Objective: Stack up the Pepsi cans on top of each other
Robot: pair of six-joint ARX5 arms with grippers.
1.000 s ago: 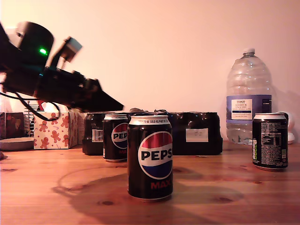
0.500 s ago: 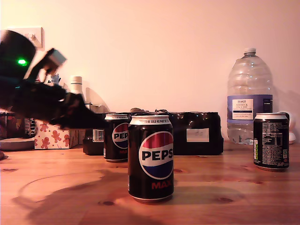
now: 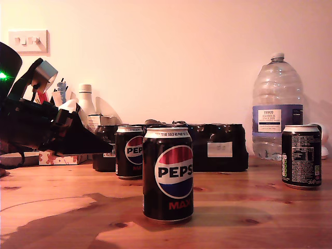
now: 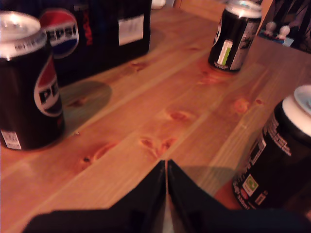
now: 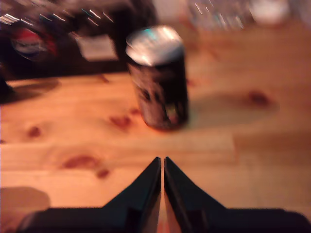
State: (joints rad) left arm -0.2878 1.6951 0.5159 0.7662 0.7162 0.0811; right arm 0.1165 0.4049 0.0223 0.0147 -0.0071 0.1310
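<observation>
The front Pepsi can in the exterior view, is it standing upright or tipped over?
Upright. The front Pepsi can stands on its base on the wooden table, silver rim on top and level, logo reading straight.

bare table (image 3: 249,197) between Pepsi cans (image 3: 167,174), multipack (image 3: 218,148) behind

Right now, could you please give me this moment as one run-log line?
stack: none | cans: three apart on table | first gripper: shut, empty | second gripper: shut, empty, facing can
</observation>
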